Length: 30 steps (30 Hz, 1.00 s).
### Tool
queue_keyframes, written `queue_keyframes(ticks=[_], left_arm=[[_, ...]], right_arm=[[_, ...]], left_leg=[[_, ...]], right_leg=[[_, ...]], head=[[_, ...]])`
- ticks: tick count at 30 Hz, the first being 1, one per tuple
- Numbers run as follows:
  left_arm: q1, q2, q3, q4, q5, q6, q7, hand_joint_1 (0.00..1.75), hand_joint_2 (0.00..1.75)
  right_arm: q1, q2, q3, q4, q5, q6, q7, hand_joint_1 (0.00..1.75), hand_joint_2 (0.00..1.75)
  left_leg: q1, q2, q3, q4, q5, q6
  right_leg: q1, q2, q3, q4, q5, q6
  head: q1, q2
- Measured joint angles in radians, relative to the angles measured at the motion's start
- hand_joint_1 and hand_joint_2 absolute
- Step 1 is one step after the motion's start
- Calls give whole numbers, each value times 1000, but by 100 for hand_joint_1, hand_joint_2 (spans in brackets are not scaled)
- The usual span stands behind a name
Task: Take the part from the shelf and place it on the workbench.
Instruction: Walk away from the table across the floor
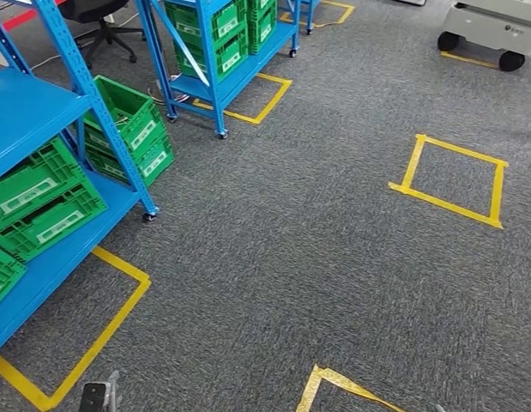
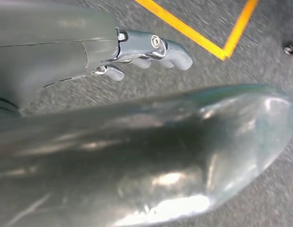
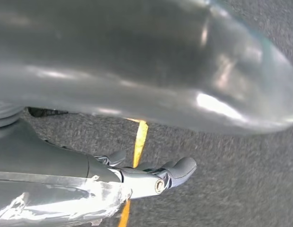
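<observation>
A blue shelf (image 1: 29,112) stands at the left with green crates (image 1: 45,202) on its lower boards. What lies inside the crates is hidden from here. My left hand (image 2: 148,49) hangs over grey carpet, its fingers stretched out with nothing in them; a bit of that arm (image 1: 97,396) pokes into the bottom of the head view. My right hand (image 3: 152,175) also hangs low above the carpet, fingers loosely straight and holding nothing.
More green crates (image 1: 129,129) sit on the floor by the shelf's leg. A second blue shelf (image 1: 210,51) stands further back. Yellow tape squares (image 1: 454,176) mark the carpet. A white wheeled machine (image 1: 489,26) is at the far right, an office chair (image 1: 100,26) at the back left.
</observation>
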Motion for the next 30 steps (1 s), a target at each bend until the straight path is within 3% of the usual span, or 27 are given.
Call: queue_keyframes(ticks=[1, 3, 5, 6, 7, 8, 10, 12, 14, 16, 18, 20, 21, 22, 23, 25, 27, 29, 30], left_arm=[[4, -4, 3, -7, -6, 1, -1, 0, 0], [8, -11, 8, -21, -18, 3, -1, 0, 0], [11, -17, 13, -33, -33, 2, 1, 0, 0], [15, -21, 17, -39, -42, 0, 3, 0, 0], [19, -24, 21, -46, -51, -3, 6, 0, 0], [22, -27, 25, -54, -60, -6, 8, 0, 0], [25, -35, 33, -68, -78, -12, 9, 0, 0], [23, -41, 40, -76, -94, -14, 9, 0, 0], [23, -44, 48, -78, -107, -14, 7, 0, 0], [22, -46, 56, -78, -114, -14, 5, 0, 0], [14, -48, 62, -78, -117, -16, 4, 0, 0], [8, -49, 65, -78, -120, -19, 3, 0, 0], [9, -49, 66, -77, -121, -21, 2, 0, 0], [10, -50, 68, -77, -122, -24, 1, 0, 0], [12, -50, 70, -76, -123, -28, 0, 0, 0], [11, -51, 75, -76, -122, -37, 0, 0, 0], [9, -53, 80, -76, -119, -43, 0, 0, 0], [12, -55, 85, -76, -117, -46, 0, 0, 0], [14, -55, 88, -76, -117, -47, 0, 0, 0]], right_arm=[[1, 0, -1, -4, 17, -6, -5, 0, 0], [6, 0, -2, -14, 68, -36, -29, 0, 0], [9, 0, -2, -29, 127, -86, -61, 0, 0], [9, 0, -2, -38, 150, -115, -73, 0, 0], [7, 0, -2, -47, 164, -141, -79, 0, 0], [4, 0, -1, -53, 170, -164, -86, 0, 0], [-7, 0, 0, -58, 160, -201, -105, 0, 0], [-27, 0, -1, -48, 122, -217, -134, 0, 0], [-50, 0, -3, -30, 88, -217, -152, 0, 0], [-68, 0, -8, -11, 75, -208, -154, 0, 0], [-77, 0, -14, 6, 68, -200, -153, 0, 0], [-83, 0, -19, 20, 64, -197, -151, 0, 0], [-86, 0, -21, 26, 60, -194, -149, 0, 0], [-89, 0, -23, 32, 55, -191, -146, 0, 0], [-93, 0, -25, 37, 48, -188, -144, 0, 0], [-98, 0, -30, 47, 36, -181, -139, 0, 0], [-101, 0, -36, 54, 29, -176, -136, 0, 0], [-103, 0, -42, 59, 24, -174, -135, 0, 0], [-107, 0, -44, 62, 21, -175, -134, 0, 0]], left_leg=[[2, -10, 1, -3, 3, 6], [5, -33, -1, -5, 7, 14], [3, -58, -3, -4, 9, 16], [2, -71, -2, -4, 9, 16], [1, -84, 0, -4, 9, 16], [1, -98, 2, -4, 9, 16], [1, -126, 3, -3, 7, 12], [2, -148, -5, -1, 9, 1], [6, -163, -14, -2, 14, -13], [6, -123, -30, 25, -5, -23], [5, -64, -81, 126, -65, -31], [8, -48, -144, 252, -118, -39], [9, -46, -157, 280, -119, -41], [10, -44, -149, 267, -101, -42], [10, -37, -121, 215, -68, -42], [7, 11, -44, 74, -7, -38], [3, 44, -7, 1, 9, -26], [0, 26, -9, -5, 8, -13], [1, 15, -9, -6, 10, -7]], right_leg=[[-2, 23, -11, 24, -17, 5], [-4, 77, -66, 141, -76, 10], [-2, 98, -135, 267, -116, 11], [-1, 101, -151, 286, -109, 10], [-1, 104, -146, 263, -82, 7], [-1, 114, -123, 203, -40, 3], [-4, 163, -62, 60, 24, -6], [-5, 194, -32, -5, 37, -11], [-3, 176, -28, -9, 39, -19], [-5, 149, -25, -17, 45, -31], [-6, 119, -24, -22, 47, -38], [-5, 86, -26, -22, 45, -40], [-5, 71, -26, -22, 44, -40], [-6, 57, -25, -22, 43, -39], [-6, 44, -23, -22, 42, -37], [-2, 22, -18, -20, 36, -29], [5, 3, -13, -19, 30, -18], [6, -16, -4, -23, 27, -8], [4, -12, -1, -20, 22, -2]], head=[[2, 0], [8, 0], [11, 0], [12, 0], [12, 0], [12, 0], [12, 0], [12, 0], [11, 0], [7, 0], [0, 0], [-3, 0], [-3, 0], [-3, 0], [-3, 0], [-4, 0], [-2, 0], [0, 0], [0, 0]])
